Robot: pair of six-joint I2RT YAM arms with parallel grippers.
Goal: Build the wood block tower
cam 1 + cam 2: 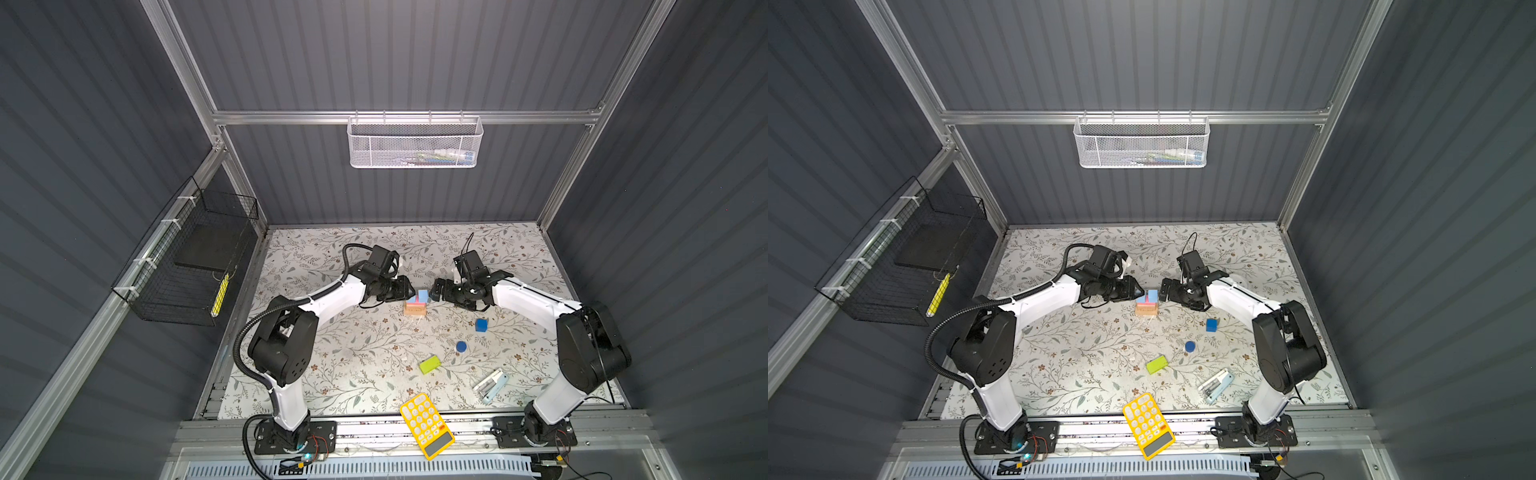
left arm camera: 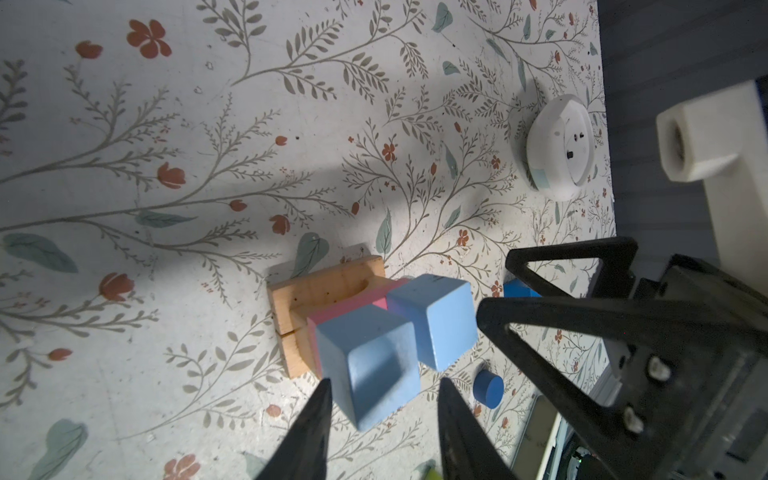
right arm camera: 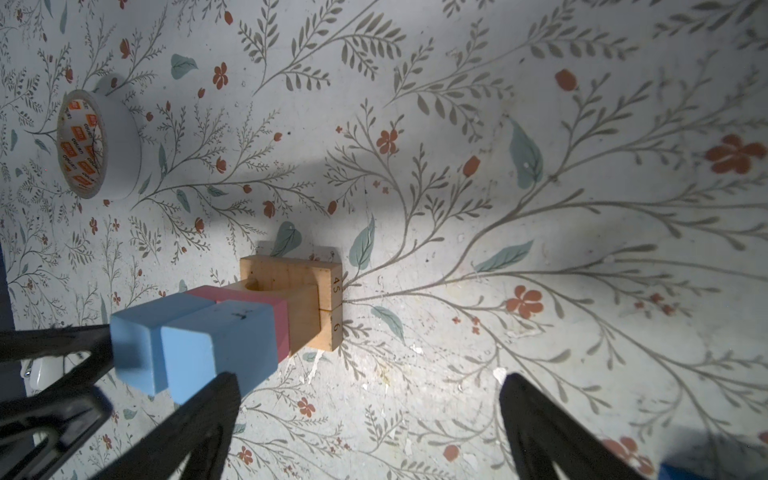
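Two light-blue cubes (image 2: 436, 316) sit on the tower (image 1: 414, 308) mid-desk. Your left gripper (image 2: 385, 380) straddles one, grip unclear; your right gripper (image 3: 366, 376) hangs wide open, empty. Next likely calls for laying the lime-green bar (image 1: 429, 364) squarely across both.

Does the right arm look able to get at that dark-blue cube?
Probably yes. The right gripper is open and empty, and the dark-blue cube stands alone on the table close by, with nothing between them.
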